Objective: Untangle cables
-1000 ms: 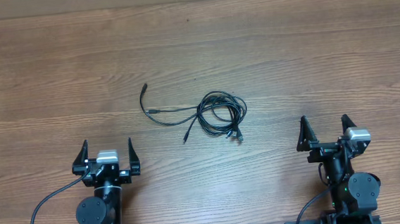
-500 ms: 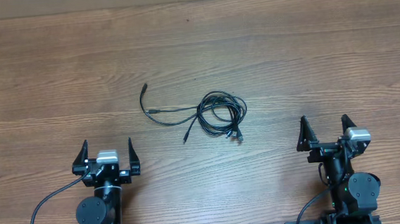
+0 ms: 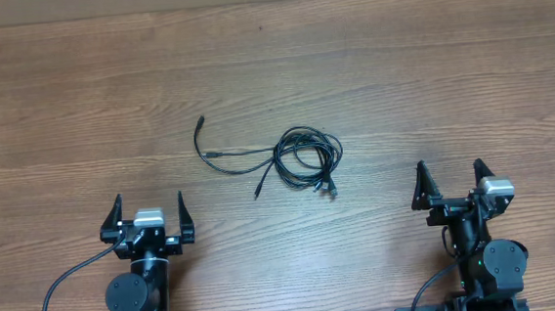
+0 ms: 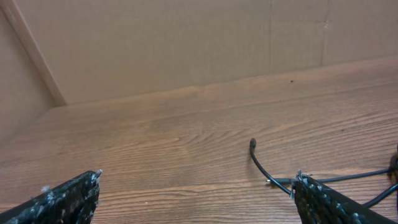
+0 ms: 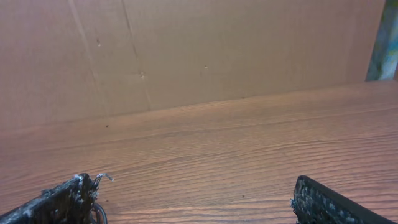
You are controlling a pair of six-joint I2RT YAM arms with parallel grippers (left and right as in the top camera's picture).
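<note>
The cables (image 3: 302, 159) lie tangled in a small black coil at the middle of the wooden table, with one loose end (image 3: 199, 125) curving out to the left and short plug ends at the coil's lower edge. In the left wrist view that loose end (image 4: 255, 155) shows ahead and to the right. My left gripper (image 3: 149, 211) is open and empty at the near left. My right gripper (image 3: 450, 183) is open and empty at the near right. Both are well short of the cables. The right wrist view shows only a sliver of cable (image 5: 99, 214) by its left finger.
A brown cardboard wall (image 4: 186, 43) stands along the table's far edge, also in the right wrist view (image 5: 217, 50). Thick black arm wires (image 3: 66, 283) run near the left base.
</note>
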